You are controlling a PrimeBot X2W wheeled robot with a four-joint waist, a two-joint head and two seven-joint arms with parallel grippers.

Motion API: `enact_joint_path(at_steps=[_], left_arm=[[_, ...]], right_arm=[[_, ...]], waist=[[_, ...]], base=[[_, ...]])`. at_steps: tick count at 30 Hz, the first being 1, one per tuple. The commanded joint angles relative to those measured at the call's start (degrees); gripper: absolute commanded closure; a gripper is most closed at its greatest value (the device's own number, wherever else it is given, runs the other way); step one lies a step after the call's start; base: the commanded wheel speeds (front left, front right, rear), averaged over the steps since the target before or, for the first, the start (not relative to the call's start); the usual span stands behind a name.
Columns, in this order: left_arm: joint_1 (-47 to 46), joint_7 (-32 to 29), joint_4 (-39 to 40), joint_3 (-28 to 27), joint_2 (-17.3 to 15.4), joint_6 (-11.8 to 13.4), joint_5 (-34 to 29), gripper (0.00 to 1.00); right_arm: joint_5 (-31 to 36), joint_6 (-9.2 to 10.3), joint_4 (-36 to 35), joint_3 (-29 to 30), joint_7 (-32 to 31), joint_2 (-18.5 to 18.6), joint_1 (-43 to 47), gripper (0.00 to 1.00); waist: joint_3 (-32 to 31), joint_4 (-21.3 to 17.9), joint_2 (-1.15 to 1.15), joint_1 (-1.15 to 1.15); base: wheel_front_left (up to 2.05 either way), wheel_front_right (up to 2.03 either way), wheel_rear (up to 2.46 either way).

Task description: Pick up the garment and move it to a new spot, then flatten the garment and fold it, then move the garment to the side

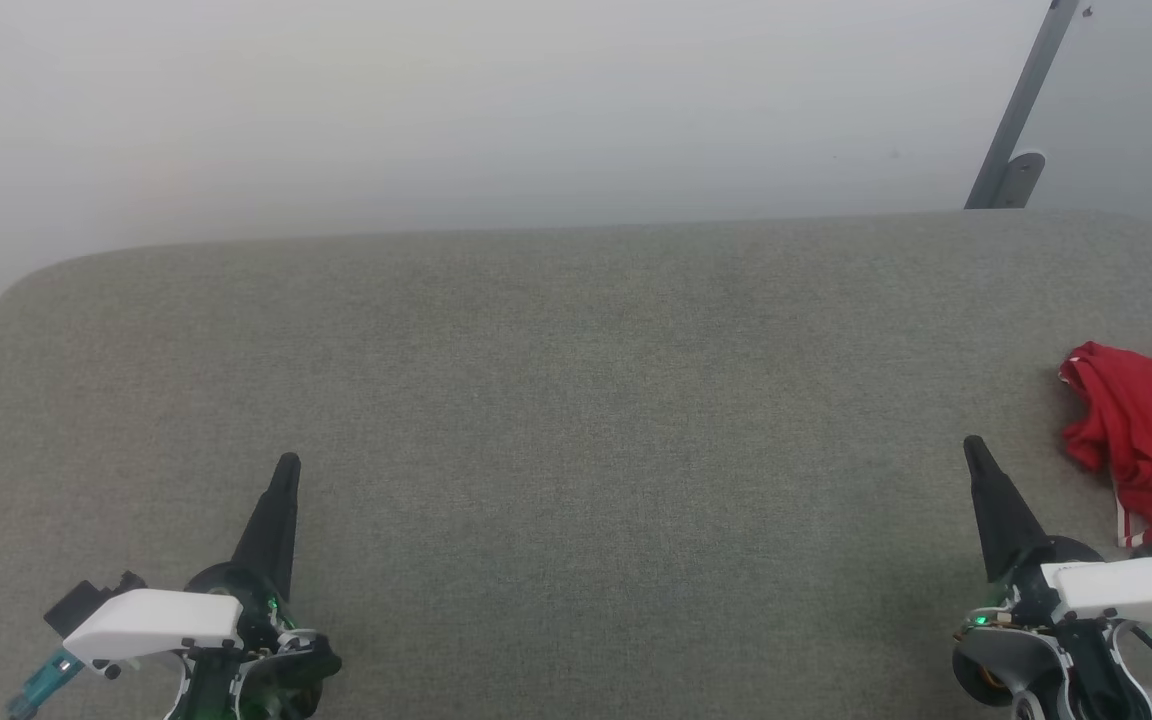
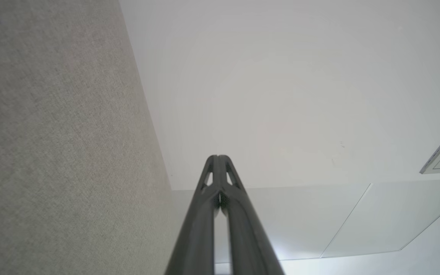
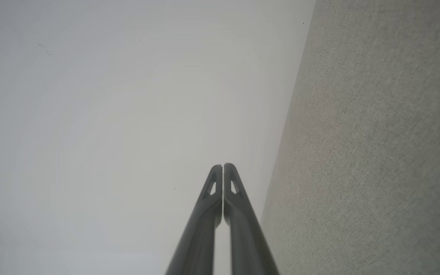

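Finds the garment (image 1: 1151, 440), bright red, bunched in a rumpled heap at the right edge of the grey fabric tabletop (image 1: 576, 400), partly cut off by the picture's border, with striped trim (image 1: 1124, 520) at its near side. Shows left pincer (image 1: 288, 465) and right pincer (image 1: 972, 446) both clenched on nothing, high over the near tabletop, the right just beside the heap yet apart from it. Fits either a heap waiting to be lifted or a bundle set aside after folding. Reveals no neat fold in the visible part, so leaves flattening and folding unconfirmed.
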State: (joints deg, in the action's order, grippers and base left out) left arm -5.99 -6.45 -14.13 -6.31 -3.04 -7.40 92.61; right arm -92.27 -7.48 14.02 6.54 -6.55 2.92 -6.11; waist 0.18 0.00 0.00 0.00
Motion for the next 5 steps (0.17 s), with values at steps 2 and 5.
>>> enact_joint_path(at_steps=[2,5], left_arm=[[-0.64,-0.18,0.01,-0.22,0.12,-0.16,-0.22,1.00],[-0.64,-0.18,0.01,-0.22,0.13,-0.16,-0.23,1.00]], right_arm=[[-0.27,-0.02,0.11,0.01,-0.10,-0.19,-0.34,1.00],[-0.26,-0.02,0.11,0.01,-0.10,-0.19,-0.34,1.00]], waist=[[0.00,0.00,0.00,0.00],[0.00,0.00,0.00,0.00]], base=[[0.00,0.00,0.00],[0.00,0.00,0.00]])
